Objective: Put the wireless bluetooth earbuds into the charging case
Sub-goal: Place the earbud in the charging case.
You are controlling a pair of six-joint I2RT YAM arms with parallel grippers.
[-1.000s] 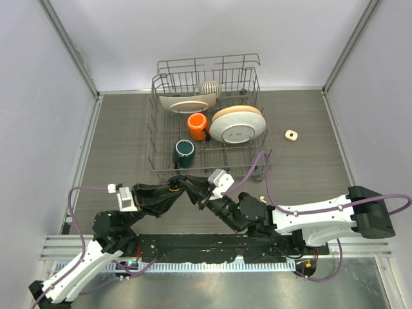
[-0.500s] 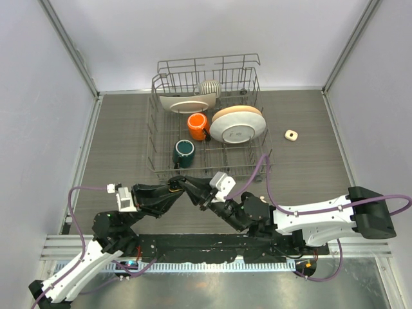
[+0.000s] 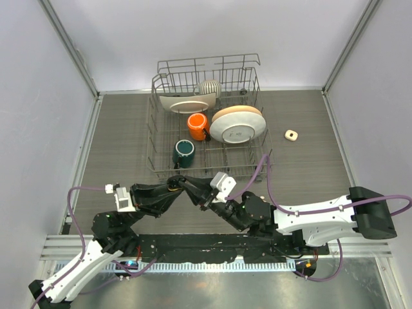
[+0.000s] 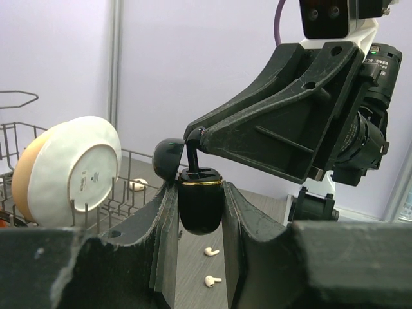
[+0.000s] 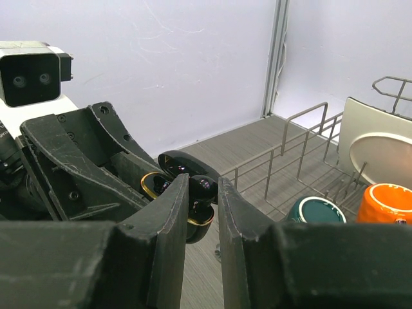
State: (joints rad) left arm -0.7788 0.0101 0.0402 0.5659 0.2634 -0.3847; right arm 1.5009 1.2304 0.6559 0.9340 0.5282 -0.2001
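My left claw point(image 4: 199, 190) pinches the open case point(image 4: 199, 209) above the bench point(image 3: 309, 174), near its front edge. My right claw point(image 5: 201, 183) pinches a black earbud point(image 4: 192, 149) stem-down at the socket. I'd hold the case steady, lower the earbud straight and let go only once it seats. A white earbud point(image 4: 210, 251) lies on the bench below.

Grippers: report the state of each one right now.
Left gripper: shut on the black charging case, whose lid is open.
Right gripper: shut on a black earbud, stem down at the case's opening.
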